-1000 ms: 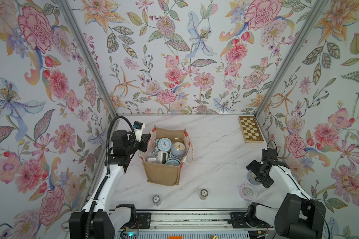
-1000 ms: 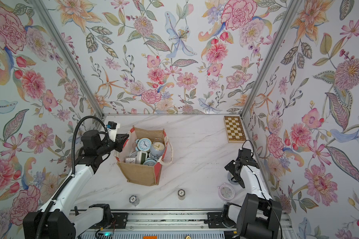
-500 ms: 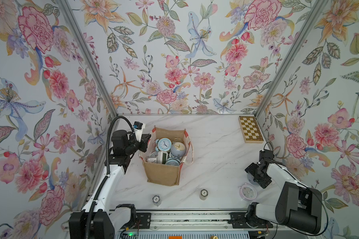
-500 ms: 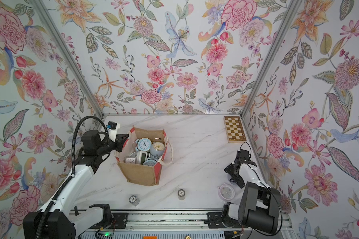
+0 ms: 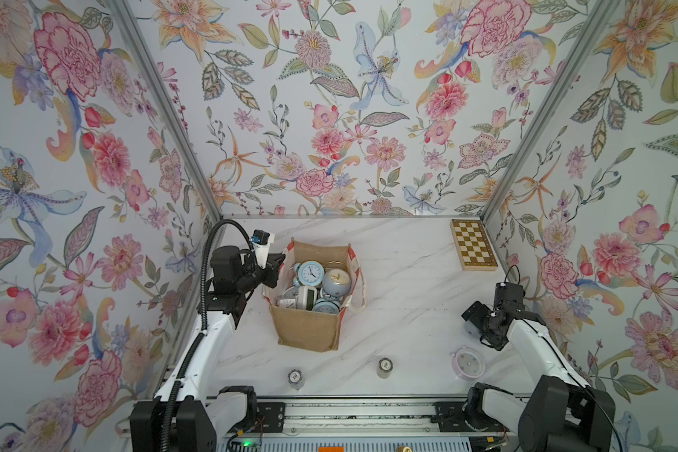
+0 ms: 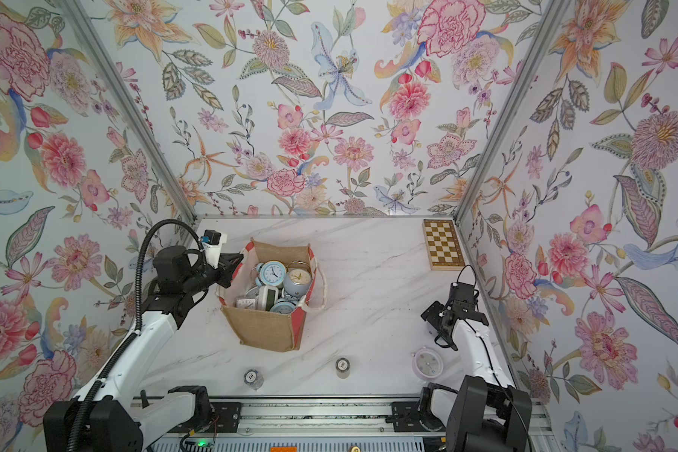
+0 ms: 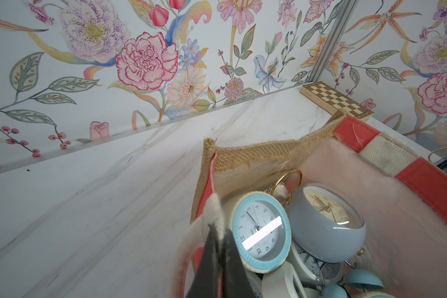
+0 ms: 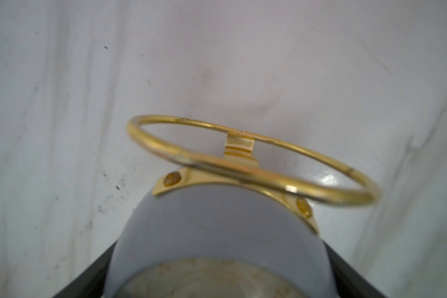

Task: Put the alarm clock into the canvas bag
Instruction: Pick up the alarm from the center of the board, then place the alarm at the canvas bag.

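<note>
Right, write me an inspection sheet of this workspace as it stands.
Surface: white marble table, dark specks, no spills seen.
Job's things: canvas bag upright, open, several alarm clocks inside; grey alarm clock with gold ring between the right gripper's jaws; pink alarm clock face up near the front.
Clutter: chessboard box in the far corner; two small cylinders near the front edge.
Grippers: left gripper shut on the bag's strap handle; right gripper flanks the grey clock, grip uncertain.
Cables: corrugated hose arches over the left arm; thin cable loops at the right wrist.
Surroundings: floral wallpaper walls on three sides; metal rail in front.
</note>
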You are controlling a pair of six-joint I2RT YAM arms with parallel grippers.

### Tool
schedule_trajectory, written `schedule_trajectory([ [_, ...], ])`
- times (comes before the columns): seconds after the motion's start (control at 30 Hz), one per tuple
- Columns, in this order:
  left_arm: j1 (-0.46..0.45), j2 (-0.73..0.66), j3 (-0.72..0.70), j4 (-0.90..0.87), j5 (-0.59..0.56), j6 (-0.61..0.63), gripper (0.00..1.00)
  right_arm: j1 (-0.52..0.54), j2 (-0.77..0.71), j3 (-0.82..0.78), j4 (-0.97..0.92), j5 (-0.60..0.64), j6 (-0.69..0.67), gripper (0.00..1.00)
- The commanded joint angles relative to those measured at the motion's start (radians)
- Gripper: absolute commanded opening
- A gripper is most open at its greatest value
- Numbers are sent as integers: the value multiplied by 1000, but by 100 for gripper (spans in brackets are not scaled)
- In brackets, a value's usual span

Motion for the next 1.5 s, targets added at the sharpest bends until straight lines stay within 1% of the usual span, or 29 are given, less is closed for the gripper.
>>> schedule_trajectory([
  [0.0, -10, -14, 8, 39, 11, 10, 0, 49, -27, 62, 41, -99, -67, 69],
  [0.07, -10, -12, 9, 41, 17, 8, 0, 98, -19, 94, 41, -118, -91, 69],
  [0.2, -11, -14, 8, 40, 16, 9, 0, 216, 4, 172, 20, -111, -127, 67],
  [0.3, -10, -15, 8, 41, 12, 10, 0, 302, 25, 234, -6, -124, -155, 67],
  [0.6, -10, -7, 9, 43, 19, 7, 0, 573, 82, 445, -52, -137, -185, 65],
  [0.8, -10, -8, 9, 43, 25, 5, 0, 737, 163, 597, -75, -128, -206, 64],
  [0.97, -10, -5, 9, 44, 22, 5, 0, 848, 227, 729, -89, -106, -221, 63],
  [1.03, -10, -5, 9, 43, 22, 4, 0, 874, 254, 778, -88, -104, -225, 63],
  [1.07, -10, -4, 9, 44, 23, 4, 0, 917, 271, 804, -88, -103, -227, 63],
  [1.13, -10, -6, 9, 43, 22, 4, 0, 951, 303, 852, -88, -104, -229, 63],
  [1.47, -12, -10, 9, 43, 16, 7, 0, 1104, 486, 1072, -89, -183, -235, 62],
])
